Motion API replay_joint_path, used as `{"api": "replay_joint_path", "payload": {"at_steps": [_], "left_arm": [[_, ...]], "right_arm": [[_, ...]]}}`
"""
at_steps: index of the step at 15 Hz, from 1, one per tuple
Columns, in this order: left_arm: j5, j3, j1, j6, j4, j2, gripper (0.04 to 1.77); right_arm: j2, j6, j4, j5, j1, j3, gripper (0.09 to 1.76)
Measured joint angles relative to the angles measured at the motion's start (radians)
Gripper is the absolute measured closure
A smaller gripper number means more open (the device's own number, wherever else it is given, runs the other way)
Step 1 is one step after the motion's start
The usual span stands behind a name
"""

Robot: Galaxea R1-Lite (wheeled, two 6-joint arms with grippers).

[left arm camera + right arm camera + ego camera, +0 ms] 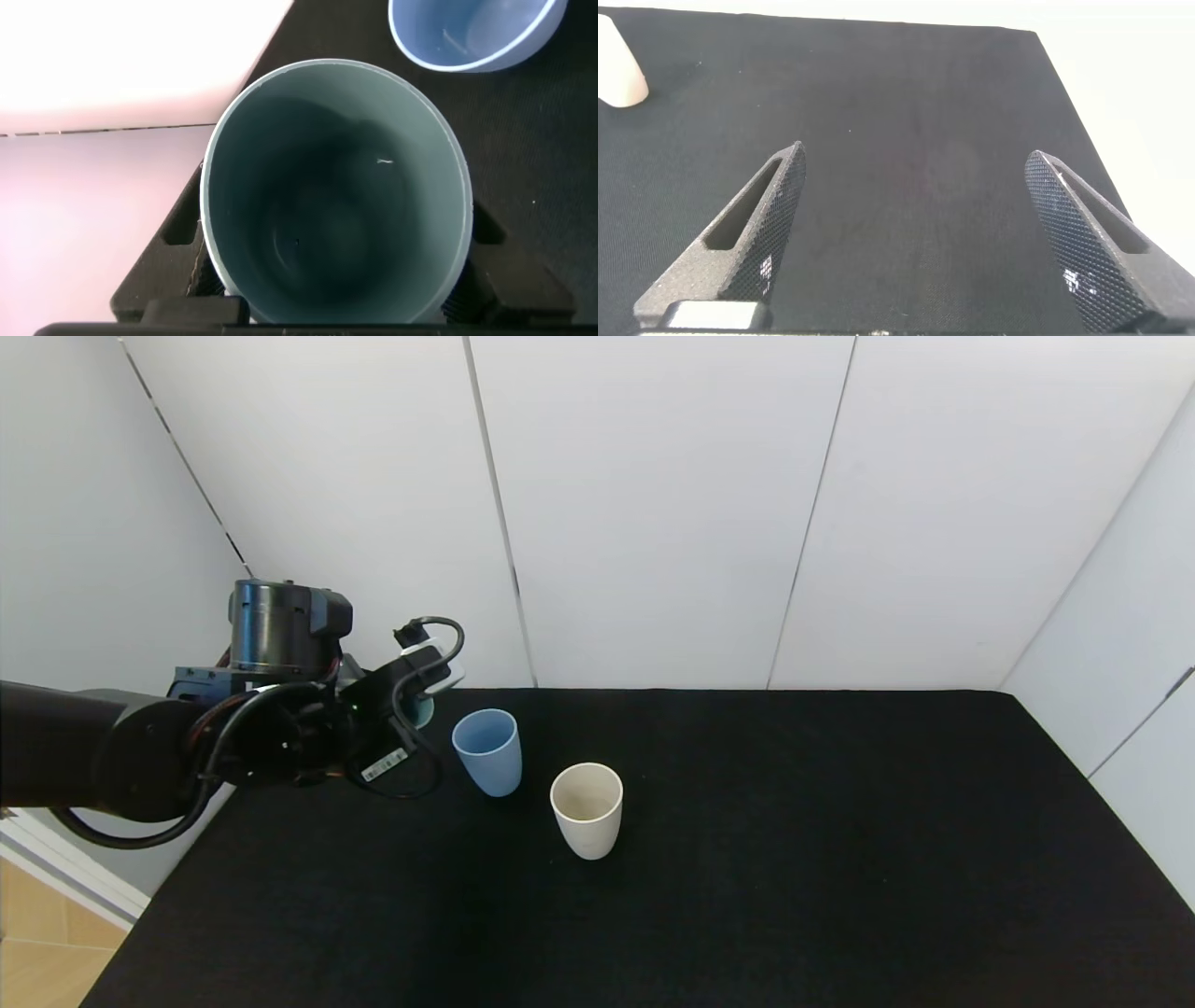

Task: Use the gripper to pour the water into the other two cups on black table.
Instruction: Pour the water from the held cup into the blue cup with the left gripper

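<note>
On the far left of the black table [794, 859], your left gripper [422, 705] sits above the table's left edge, its jaws closed around a teal cup [334, 196]. From the head view you see only a sliver of that cup past the white box [432, 667] and looping cables [411, 747] on the wrist; the left wrist view looks straight down into it, with a black finger [173, 233] pressed against each side of the wall. The cup's inside looks dark, with one small bright glint, and you cannot tell from this how much water it holds. Just right of the gripper stands the blue cup [487, 750], upright and near the table's far edge; the wrist view catches its rim [475, 35] beyond the teal cup, apart from it. Nearer to you and a little farther right stands the beige cup [587, 807], also upright, close to the blue one but not touching it. Both openings face up; what is inside cannot be made out. Your right gripper [924, 243] does not show in the head view. Its own camera shows the two textured fingers [757, 233] spread wide with nothing between them, hanging over bare black cloth toward the right part of the table, with the base of the beige cup [617, 65] well off at the picture's corner. White wall panels [653, 504] stand behind the table.
</note>
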Motion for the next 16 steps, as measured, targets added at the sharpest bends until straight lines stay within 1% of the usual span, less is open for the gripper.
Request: {"api": "replay_joint_path", "payload": {"at_steps": [4,10,13,16], "left_arm": [[0.046,-0.011,-0.016,0.029,0.0,0.03,0.62],[0.144,-0.06,-0.052,0.076,-0.002,0.101,0.62],[0.202,-0.076,-0.074,0.1,-0.003,0.128,0.62],[0.246,-0.089,-0.087,0.13,-0.01,0.153,0.62]], "right_arm": [[0.0,0.0,0.0,0.0,0.0,0.0,0.14],[0.0,0.0,0.0,0.0,0.0,0.0,0.14],[0.0,0.0,0.0,0.0,0.0,0.0,0.14],[0.0,0.0,0.0,0.0,0.0,0.0,0.14]]}}
